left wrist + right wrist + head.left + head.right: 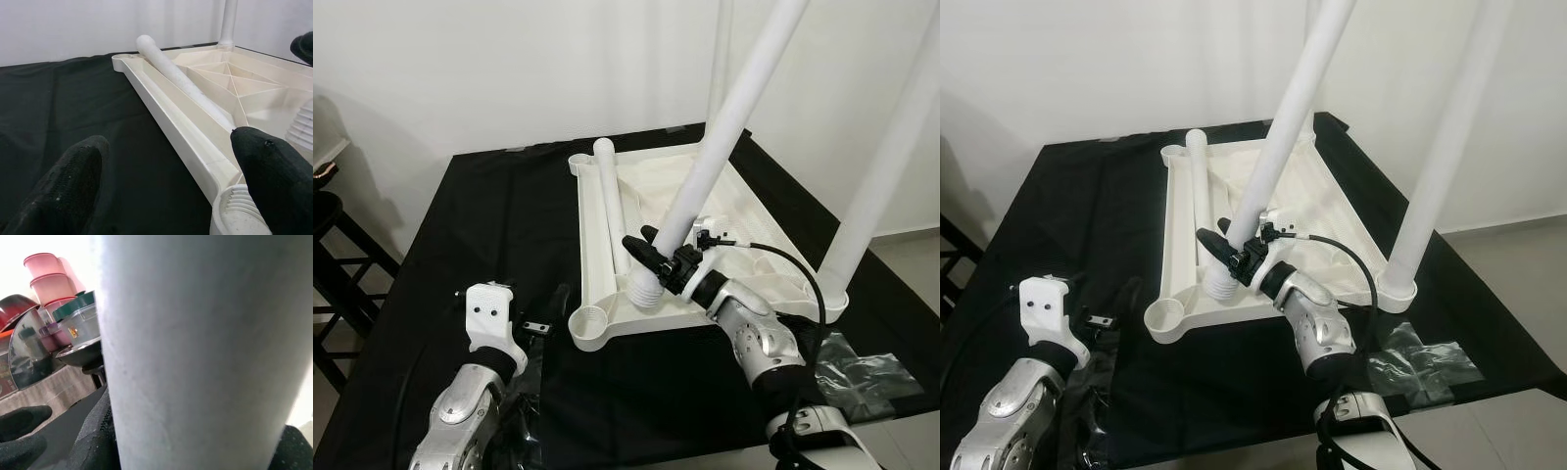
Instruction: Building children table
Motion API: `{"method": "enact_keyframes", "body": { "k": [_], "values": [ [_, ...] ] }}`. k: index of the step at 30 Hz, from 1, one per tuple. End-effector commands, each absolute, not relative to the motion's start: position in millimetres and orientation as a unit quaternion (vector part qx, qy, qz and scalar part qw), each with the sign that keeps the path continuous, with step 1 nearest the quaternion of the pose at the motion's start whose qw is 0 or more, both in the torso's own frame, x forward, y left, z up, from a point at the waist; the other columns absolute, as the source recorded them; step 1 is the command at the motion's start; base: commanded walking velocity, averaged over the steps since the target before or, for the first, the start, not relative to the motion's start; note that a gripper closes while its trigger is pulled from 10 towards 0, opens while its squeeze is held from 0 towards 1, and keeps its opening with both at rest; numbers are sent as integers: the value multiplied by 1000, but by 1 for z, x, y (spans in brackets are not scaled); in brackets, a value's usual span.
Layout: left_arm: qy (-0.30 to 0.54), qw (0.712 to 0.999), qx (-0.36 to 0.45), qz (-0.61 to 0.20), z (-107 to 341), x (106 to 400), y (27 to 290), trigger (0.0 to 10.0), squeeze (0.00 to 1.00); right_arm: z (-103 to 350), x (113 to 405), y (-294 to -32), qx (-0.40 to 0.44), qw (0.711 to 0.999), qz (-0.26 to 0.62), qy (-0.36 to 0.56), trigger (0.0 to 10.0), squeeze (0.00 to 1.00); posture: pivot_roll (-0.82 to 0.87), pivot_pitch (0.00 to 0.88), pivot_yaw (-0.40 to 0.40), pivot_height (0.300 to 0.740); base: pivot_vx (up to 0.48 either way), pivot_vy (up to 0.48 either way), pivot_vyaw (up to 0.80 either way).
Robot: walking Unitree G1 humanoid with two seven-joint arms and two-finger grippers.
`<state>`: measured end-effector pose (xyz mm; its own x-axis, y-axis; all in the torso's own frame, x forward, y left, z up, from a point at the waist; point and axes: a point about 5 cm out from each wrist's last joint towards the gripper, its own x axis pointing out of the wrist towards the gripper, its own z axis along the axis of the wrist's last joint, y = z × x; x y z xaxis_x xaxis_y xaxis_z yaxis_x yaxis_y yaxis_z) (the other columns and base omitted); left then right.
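Right gripper [658, 257] is clamping a leg [705, 162], tilted toward 1 o'clock; it should be uprighting it over the tabletop [754, 220] socket. Left gripper [166, 181] is idling, open

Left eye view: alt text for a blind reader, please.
The right gripper is shut on a tilted white table leg above the upturned white tabletop on a black cloth. The open left gripper waits beside an unfilled corner socket.

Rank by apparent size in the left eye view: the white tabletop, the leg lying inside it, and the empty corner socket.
1. White tabletop, the largest.
2. Leg lying inside it, long and thin.
3. Empty corner socket, the smallest.

The socket is nearest the camera, yet it looks smallest, so the order is safe.
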<state>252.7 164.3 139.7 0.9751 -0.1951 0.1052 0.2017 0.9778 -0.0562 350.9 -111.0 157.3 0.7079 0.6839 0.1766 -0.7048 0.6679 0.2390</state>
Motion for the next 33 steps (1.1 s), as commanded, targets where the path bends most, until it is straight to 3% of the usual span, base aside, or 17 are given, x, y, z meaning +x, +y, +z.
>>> {"method": "enact_keyframes", "body": {
  "k": [1,8,13,18,25,33],
  "values": [
    [-49,994,-39,-90,141,250,169,10000,0,157,348,-110,139,911,387,-35,10000,0,-77,68,63,740,0,0,0],
    [-95,995,-11,-30,157,254,182,10000,0,164,351,-113,87,917,387,-41,10000,0,-65,72,56,740,0,0,0],
    [-125,991,-48,8,168,254,189,10000,0,182,357,-113,55,919,385,-59,10000,0,-70,80,54,740,0,0,0],
    [-147,985,-87,-4,178,252,184,10000,0,194,360,-113,31,922,381,-70,10000,0,-71,85,52,740,0,0,0],
    [-116,990,-59,-49,175,249,178,10000,0,202,371,-114,-22,940,334,-56,10000,0,-70,88,51,740,0,0,0],
    [-137,989,-25,-40,181,251,186,10000,0,207,383,-116,-14,968,248,-20,10000,0,-70,90,52,740,0,0,0]
  ]
}}
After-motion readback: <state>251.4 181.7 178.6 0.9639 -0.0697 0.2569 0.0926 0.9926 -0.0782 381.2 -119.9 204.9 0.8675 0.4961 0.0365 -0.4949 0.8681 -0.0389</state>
